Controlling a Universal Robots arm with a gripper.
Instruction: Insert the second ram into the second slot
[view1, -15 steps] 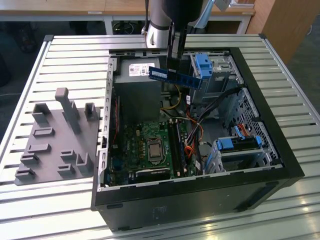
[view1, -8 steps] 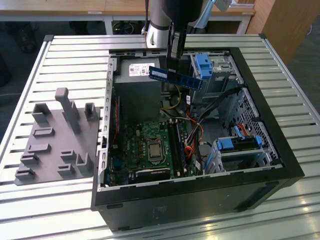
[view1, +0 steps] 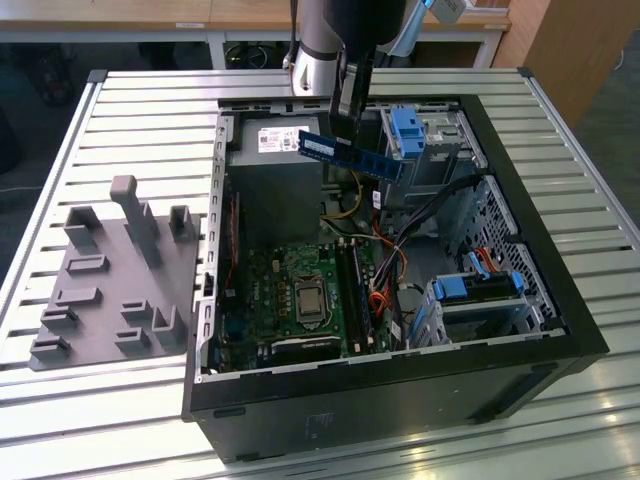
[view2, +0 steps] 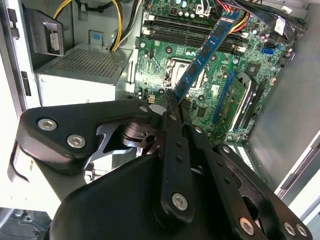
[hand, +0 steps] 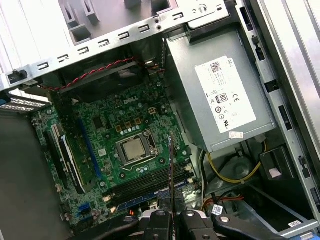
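In the exterior view, my gripper is clamped on the second ram. The stick juts sideways from the fingers, well above the motherboard in the open case.

In the second wrist view, the gripper pinches the middle of the second ram, which reaches out over the memory slots without touching them.

In the first wrist view, the stick shows edge-on ahead of the gripper, with the slots beneath.
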